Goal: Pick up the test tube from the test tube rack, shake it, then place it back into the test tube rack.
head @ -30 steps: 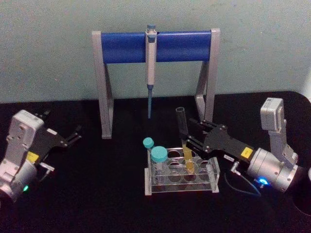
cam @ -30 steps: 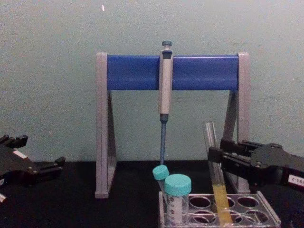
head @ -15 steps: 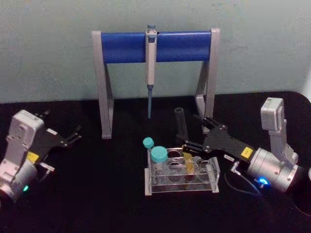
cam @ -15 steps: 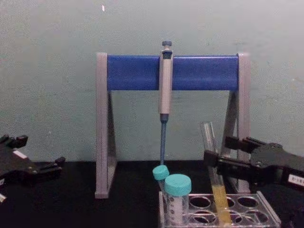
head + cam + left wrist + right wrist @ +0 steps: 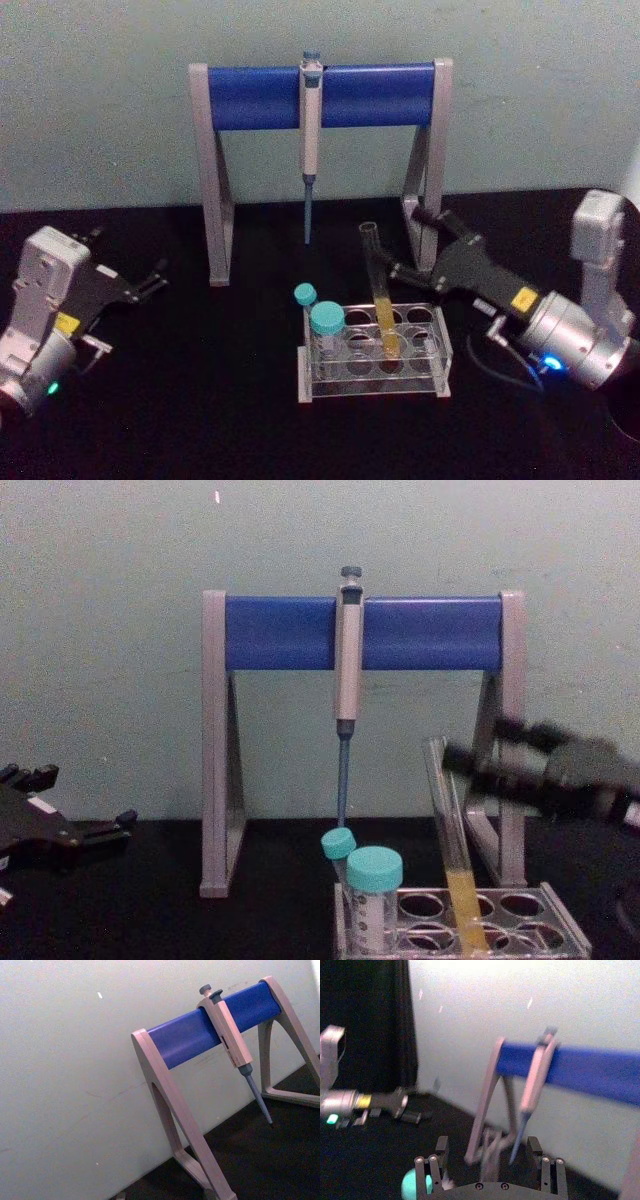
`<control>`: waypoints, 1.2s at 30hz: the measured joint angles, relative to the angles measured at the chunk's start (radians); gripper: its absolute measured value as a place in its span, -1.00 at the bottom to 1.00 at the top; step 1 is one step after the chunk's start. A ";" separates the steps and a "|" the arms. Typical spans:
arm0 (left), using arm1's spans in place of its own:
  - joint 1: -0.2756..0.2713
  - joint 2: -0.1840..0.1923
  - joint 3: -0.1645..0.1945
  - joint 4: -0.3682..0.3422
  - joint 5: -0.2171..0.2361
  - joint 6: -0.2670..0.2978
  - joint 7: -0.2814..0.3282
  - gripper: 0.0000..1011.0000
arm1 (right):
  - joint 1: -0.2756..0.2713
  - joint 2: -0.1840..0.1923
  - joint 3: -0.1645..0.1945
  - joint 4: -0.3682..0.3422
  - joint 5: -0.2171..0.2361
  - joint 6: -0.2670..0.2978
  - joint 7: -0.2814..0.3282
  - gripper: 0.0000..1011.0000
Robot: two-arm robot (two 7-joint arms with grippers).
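The test tube (image 5: pixel 380 295) stood in a hole of the test tube rack (image 5: pixel 374 378), near the rack's middle, leaning slightly with its open mouth tipped toward the left. Yellow liquid filled its lower part. The right gripper (image 5: pixel 412 245) was positioned just to the right of the tube's upper portion, with its fingers spread apart and nothing between them. The lower finger ended close beside the glass; contact could not be confirmed. The tube lay outside the jaws, not between them.

The head view showed the full rack footprint on the black table (image 5: pixel 220 400) and two teal-capped tubes (image 5: pixel 326 325) at the rack's left end. The chest view showed the tube's tilt from the side, and the right gripper (image 5: pixel 480 755) there appeared motion-blurred beside the tube's rim. The right wrist view showed the two fingers spread wide; the rest of that picture was blurred.

The left gripper (image 5: pixel 150 282) rested at the table's left side, well apart from the rack, fingers parted and empty.

A pipette (image 5: pixel 310 140) hung from the blue bar of the pipette stand (image 5: pixel 320 95) behind the rack.

Yellow labels were visible on both gripper bodies; their text could not be read.
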State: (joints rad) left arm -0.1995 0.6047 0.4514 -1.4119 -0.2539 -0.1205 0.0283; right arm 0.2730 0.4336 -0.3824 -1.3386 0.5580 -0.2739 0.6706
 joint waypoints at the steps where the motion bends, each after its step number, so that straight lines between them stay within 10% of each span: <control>1: 0.000 0.000 0.000 0.000 0.000 0.000 0.000 0.98 | 0.000 0.000 0.000 0.000 0.000 0.000 0.000 0.98; 7: 0.000 0.000 0.000 0.000 0.000 0.000 0.000 0.98 | -0.061 -0.008 0.073 -0.088 -0.081 -0.025 -0.190 0.98; 16: 0.000 0.000 0.000 0.000 0.000 0.000 0.000 0.98 | -0.113 -0.023 0.130 -0.125 -0.220 0.144 -0.445 0.98; 24: 0.000 0.000 0.000 0.000 0.000 0.000 0.000 0.98 | -0.116 -0.036 0.141 -0.086 -0.234 0.279 -0.470 0.98; 36: 0.000 0.000 0.000 0.000 0.000 0.000 0.000 0.98 | -0.108 -0.058 0.159 -0.051 -0.234 0.318 -0.429 0.98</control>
State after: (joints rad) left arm -0.1996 0.6047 0.4514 -1.4120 -0.2539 -0.1205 0.0283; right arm 0.1655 0.3754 -0.2236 -1.3894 0.3238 0.0442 0.2418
